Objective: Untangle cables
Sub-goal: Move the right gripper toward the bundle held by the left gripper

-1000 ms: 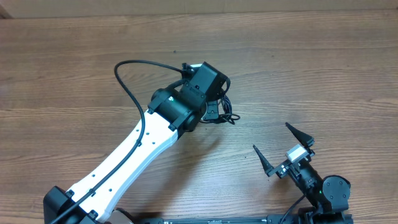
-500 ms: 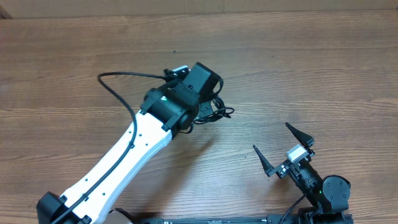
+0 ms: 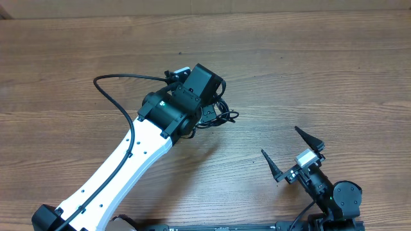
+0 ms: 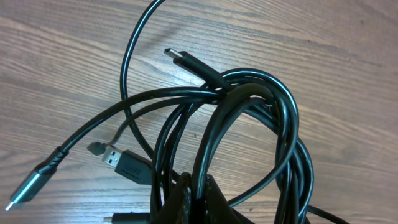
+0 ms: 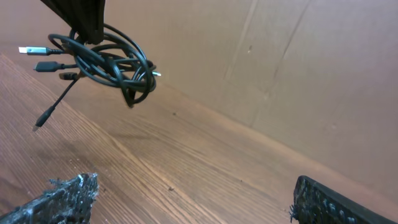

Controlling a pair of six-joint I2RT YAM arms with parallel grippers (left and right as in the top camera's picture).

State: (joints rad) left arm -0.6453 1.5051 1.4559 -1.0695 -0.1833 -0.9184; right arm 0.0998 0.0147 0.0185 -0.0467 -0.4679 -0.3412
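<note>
The cables [image 4: 249, 124] are a looped bunch of thin black cords with several plug ends, one a USB plug [image 4: 121, 163]. My left gripper [image 4: 198, 190] is shut on a few strands at the bottom of the left wrist view. In the right wrist view the cables [image 5: 112, 62] hang off the table from the left gripper's dark fingers [image 5: 81, 18]. From overhead, the left wrist block [image 3: 202, 86] covers most of the cables [image 3: 223, 115], which poke out on its right. My right gripper [image 3: 279, 140] stands open and holds nothing, far right of the bunch, its fingertips [image 5: 68, 196] wide apart.
The wooden table [image 3: 321, 64] runs to a cardboard back wall [image 5: 298, 74]. The left arm's own thicker black cable [image 3: 115, 96] arcs out to the left of the arm. The right arm's base [image 3: 337, 196] sits at the near right edge.
The left arm has swung a little to the left, carrying the cable bunch with it. The right arm has not moved.
</note>
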